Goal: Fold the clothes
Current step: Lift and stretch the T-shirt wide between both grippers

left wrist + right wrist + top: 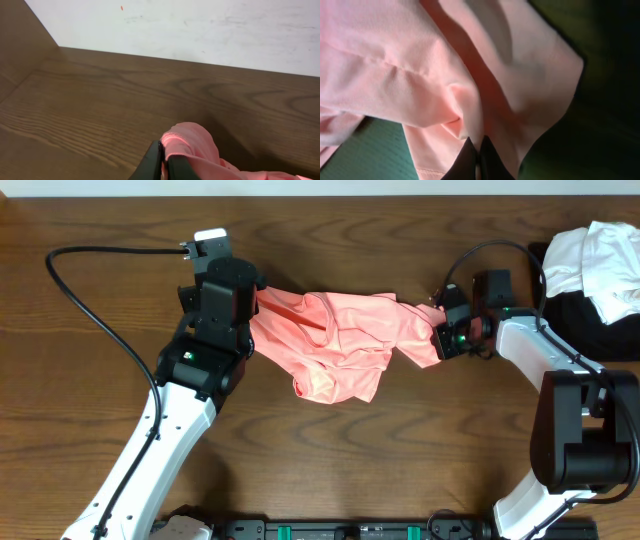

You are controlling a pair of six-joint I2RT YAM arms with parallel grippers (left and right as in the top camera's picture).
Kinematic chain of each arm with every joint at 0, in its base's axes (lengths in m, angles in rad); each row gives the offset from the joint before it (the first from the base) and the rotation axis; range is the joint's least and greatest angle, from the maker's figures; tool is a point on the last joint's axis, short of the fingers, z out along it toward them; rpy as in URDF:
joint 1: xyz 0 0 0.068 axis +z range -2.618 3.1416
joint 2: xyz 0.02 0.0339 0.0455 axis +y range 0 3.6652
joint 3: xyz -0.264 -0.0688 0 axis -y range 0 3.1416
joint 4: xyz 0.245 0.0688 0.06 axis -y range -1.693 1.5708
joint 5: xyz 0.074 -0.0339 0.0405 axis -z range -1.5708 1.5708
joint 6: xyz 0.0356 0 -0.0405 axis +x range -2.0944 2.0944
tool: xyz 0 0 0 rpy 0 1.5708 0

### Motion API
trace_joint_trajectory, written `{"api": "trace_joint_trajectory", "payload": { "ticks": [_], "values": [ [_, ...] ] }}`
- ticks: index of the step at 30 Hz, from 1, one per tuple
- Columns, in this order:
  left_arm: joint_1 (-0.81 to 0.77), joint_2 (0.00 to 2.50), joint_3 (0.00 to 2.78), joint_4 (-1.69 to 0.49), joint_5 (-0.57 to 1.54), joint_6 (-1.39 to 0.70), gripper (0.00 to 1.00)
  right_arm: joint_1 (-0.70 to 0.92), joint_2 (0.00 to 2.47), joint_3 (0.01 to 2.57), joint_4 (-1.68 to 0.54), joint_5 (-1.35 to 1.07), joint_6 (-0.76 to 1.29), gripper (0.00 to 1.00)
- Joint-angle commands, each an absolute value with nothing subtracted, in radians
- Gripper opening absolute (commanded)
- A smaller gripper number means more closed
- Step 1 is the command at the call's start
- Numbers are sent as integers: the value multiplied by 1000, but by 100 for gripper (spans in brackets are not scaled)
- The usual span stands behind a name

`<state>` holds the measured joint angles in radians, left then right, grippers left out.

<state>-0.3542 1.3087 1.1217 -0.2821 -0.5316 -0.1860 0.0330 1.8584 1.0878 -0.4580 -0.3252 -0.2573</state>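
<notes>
Two ends of the shirt (340, 340), bunched on the table (400, 470), meet your left gripper (257, 302) and right gripper (438, 340) overhead. Left wrist: jaws clamped on a pink fold. Right wrist: jaws pinched on fabric too.

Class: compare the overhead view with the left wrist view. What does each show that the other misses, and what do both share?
Overhead only: the whole pink shirt bunched between both arms, the right gripper at its right end, white garments on a black mat far right. Left wrist only: fingertips pinching a fabric fold up close. Both: the wooden table, a white wall at the back, the shirt, the left gripper shut on it.
</notes>
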Motion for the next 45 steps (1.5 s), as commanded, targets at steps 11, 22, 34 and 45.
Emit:
{"api": "trace_joint_trajectory", "payload": {
  "ticks": [11,22,34,45],
  "values": [
    [-319,1250,1159,-151,-559,-195,6,15,1739,1456,-640,-236,-269,1],
    [-253,1151,1161,-205,-520,-197,6,-83,1705,1785,-902,-236,-312,1],
    [-253,1182,1161,-515,-212,-328,6,-77,1705,1800,-961,-244,-323,1],
    [-218,1201,1161,-363,-218,-335,6,-76,1703,1803,-865,-260,-358,1]
  ]
}}
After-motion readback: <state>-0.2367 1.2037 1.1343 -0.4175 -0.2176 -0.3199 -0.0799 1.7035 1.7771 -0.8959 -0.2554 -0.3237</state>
